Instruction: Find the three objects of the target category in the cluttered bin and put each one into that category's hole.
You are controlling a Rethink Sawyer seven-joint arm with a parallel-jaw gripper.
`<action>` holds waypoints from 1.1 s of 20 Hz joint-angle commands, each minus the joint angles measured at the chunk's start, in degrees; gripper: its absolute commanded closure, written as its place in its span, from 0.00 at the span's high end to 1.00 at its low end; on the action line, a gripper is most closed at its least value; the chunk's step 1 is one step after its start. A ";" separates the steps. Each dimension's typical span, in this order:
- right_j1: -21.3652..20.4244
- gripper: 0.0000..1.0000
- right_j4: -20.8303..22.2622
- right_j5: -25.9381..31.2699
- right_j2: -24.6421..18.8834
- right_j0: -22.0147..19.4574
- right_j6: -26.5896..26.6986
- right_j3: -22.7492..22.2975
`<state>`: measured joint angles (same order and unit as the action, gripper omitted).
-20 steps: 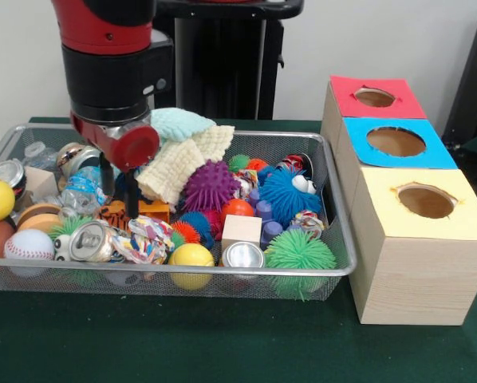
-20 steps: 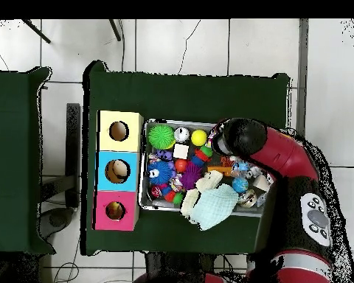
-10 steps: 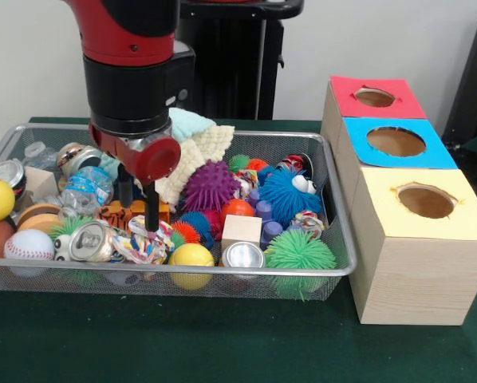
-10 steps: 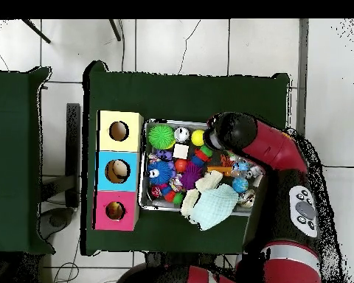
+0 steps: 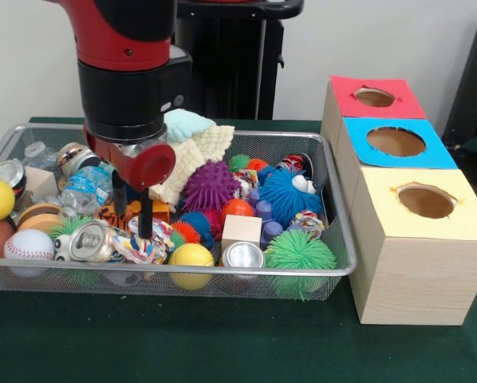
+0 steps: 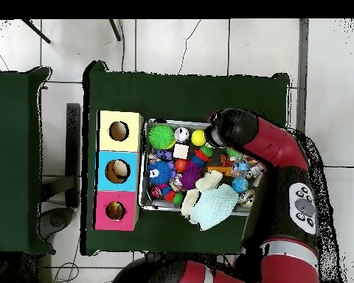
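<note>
My gripper (image 5: 132, 209) hangs open inside the wire bin (image 5: 340, 209), left of centre. Its two dark fingers (image 5: 145, 217) reach down among the clutter, just above a multicoloured rope toy (image 5: 148, 239) and beside a crushed can (image 5: 89, 241); an orange striped toy (image 5: 111, 214) lies behind them. Nothing is held. Three boxes stand to the right, with a red top (image 5: 376, 97), a blue top (image 5: 396, 142) and a yellow top (image 5: 426, 201), each with a round hole. In the overhead view the arm (image 6: 233, 131) hides the gripper over the bin (image 6: 144, 166).
The bin also holds a yellow ball (image 5: 191, 255), a wooden cube (image 5: 241, 229), an upright can (image 5: 244, 255), green (image 5: 299, 251) and purple (image 5: 210, 185) spiky balls, a baseball (image 5: 29, 243), a plastic bottle (image 5: 85, 185) and folded cloths (image 5: 192, 152) draped over the back rim.
The gripper has moved a little toward the front of the bin, and its fingers have come over the rope toy. In the last half second it shifted slightly left.
</note>
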<state>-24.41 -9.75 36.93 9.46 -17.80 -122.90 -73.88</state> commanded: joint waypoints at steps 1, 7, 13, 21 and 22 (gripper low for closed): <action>8.29 1.00 -0.16 5.28 1.05 -0.77 -9.93 5.53; 16.66 1.00 0.75 6.60 6.38 1.20 -12.52 14.25; 15.41 1.00 1.58 5.26 6.96 0.61 -7.59 11.40; 9.42 1.00 1.78 0.23 3.25 -2.36 -2.60 0.68; 8.88 1.00 1.91 -0.50 2.88 -2.67 -2.10 -0.14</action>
<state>-12.56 -9.45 36.70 16.52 -17.71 -122.90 -63.33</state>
